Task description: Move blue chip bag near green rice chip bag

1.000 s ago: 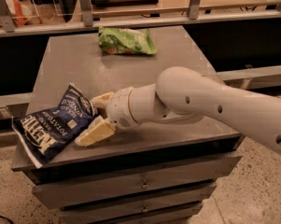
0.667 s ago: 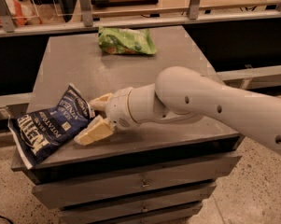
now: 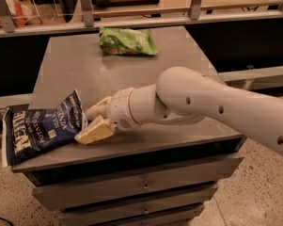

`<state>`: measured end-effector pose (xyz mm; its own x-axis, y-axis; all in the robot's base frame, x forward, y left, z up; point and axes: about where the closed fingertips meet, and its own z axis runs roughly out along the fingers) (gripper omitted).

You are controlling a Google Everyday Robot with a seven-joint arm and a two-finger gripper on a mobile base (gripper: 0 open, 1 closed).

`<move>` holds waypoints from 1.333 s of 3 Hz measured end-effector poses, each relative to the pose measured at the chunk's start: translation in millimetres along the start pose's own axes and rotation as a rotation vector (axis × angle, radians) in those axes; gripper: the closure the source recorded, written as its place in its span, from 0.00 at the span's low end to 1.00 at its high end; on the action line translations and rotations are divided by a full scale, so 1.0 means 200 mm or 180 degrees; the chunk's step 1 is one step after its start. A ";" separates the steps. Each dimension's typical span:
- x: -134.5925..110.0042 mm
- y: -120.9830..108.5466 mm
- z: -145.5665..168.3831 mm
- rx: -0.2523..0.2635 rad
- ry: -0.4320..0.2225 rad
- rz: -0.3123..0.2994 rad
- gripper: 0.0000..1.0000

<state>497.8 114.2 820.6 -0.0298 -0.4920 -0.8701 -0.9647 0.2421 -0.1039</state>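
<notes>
Right now my gripper [image 3: 85,125] sits low over the front left part of the grey table [image 3: 174,65], at the end of my white arm [image 3: 202,102], which reaches in from the right. My two cream fingers [image 3: 97,131] are spread apart, one above the other in the camera view, with a clear gap between them. Their tips rest against the right edge of the blue chip bag [image 3: 40,132], and I cannot tell whether that edge lies inside the gap or just in front of it.

The blue chip bag lies flat at the front left corner of the table, its white lettering facing up and its left end hanging past the table's side. The green rice chip bag [image 3: 127,41] lies at the far edge of the table, near the middle, well apart from the blue one and from my fingers. Below the tabletop, the front shows a stack of drawers [image 3: 131,187].
</notes>
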 end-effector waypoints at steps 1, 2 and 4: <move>0.00 0.00 0.00 0.0000 0.0000 0.0002 0.62; 0.00 0.00 0.00 0.0000 0.0000 0.0002 0.39; 0.00 0.00 0.00 0.0000 0.0001 0.0002 0.00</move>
<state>497.8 114.0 821.7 -0.0305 -0.4920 -0.8701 -0.9646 0.2426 -0.1033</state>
